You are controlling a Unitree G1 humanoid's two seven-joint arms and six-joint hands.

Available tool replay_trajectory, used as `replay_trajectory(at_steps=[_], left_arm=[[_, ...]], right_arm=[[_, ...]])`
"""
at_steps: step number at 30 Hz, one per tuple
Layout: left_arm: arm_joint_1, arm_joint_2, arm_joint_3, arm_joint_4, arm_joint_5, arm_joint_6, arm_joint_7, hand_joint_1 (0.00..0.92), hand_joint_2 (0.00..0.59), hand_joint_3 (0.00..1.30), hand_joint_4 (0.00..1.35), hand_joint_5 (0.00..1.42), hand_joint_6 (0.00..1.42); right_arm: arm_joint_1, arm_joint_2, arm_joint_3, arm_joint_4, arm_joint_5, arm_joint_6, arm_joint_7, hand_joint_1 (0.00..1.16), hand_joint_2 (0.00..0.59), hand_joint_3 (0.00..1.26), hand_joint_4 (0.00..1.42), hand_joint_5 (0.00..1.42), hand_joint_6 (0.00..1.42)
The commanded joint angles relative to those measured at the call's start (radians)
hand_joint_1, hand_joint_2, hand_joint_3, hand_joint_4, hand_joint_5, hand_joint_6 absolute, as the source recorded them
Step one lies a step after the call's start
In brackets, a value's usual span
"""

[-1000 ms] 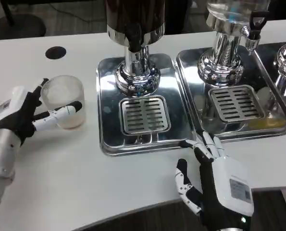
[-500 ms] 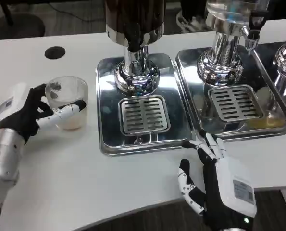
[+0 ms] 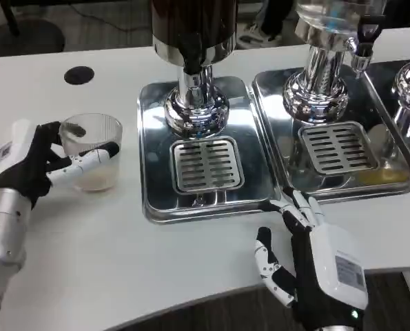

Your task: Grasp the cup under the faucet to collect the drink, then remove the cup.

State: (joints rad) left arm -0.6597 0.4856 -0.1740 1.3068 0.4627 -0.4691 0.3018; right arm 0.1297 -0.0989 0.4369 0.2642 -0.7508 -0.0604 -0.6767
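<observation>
My left hand holds the clear cup on the white bench, fingers around its side, just left of the steel drip tray under the dark dispenser. My right hand is at the bench's near edge, fingers spread, holding nothing.

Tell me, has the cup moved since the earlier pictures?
Yes, slightly. The cup, held in the left hand, sits a little further left of the tray than half a second ago.

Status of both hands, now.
Left hand: holding the clear cup on the table, left of the tray.
Right hand: open, holding nothing, fingers spread at the tray's front edge.
</observation>
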Motion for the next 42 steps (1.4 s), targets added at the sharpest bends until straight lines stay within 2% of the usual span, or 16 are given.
replay_trajectory(at_steps=[1,12,17,24,31,42], left_arm=[[0.01,0.007,0.013,-0.005,-0.018,-0.046,0.044,0.327,0.199,0.44,0.5,0.76,0.88],[0.018,-0.003,0.026,-0.02,-0.042,-0.126,0.054,0.328,0.2,0.45,0.52,0.77,0.91],[0.004,-0.025,0.012,-0.028,-0.034,-0.158,0.037,0.328,0.2,0.45,0.52,0.77,0.91],[-0.017,-0.065,-0.012,-0.029,-0.023,-0.167,0.016,0.328,0.197,0.46,0.52,0.77,0.92],[-0.047,-0.124,-0.053,-0.027,-0.007,-0.159,-0.002,0.328,0.196,0.46,0.52,0.77,0.92],[-0.103,-0.198,-0.107,-0.007,0.026,-0.101,-0.008,0.328,0.195,0.46,0.52,0.76,0.9]], right_arm=[[0.003,-0.005,-0.006,-0.01,0.006,-0.018,0.006,0.49,0.517,0.37,0.12,0.09,0.25],[0.002,-0.006,-0.008,-0.017,0.002,-0.026,0.005,0.48,0.516,0.36,0.12,0.09,0.25],[0.006,-0.007,-0.008,-0.036,-0.004,-0.025,0.003,0.48,0.516,0.36,0.12,0.09,0.25],[0.016,-0.001,-0.008,-0.066,-0.007,-0.015,0.003,0.47,0.516,0.36,0.12,0.09,0.25],[0.045,0.005,-0.008,-0.117,-0.017,-0.003,0.005,0.47,0.516,0.36,0.12,0.09,0.25],[0.085,0.027,-0.001,-0.182,-0.034,0.034,-0.001,0.47,0.516,0.36,0.12,0.09,0.25]])
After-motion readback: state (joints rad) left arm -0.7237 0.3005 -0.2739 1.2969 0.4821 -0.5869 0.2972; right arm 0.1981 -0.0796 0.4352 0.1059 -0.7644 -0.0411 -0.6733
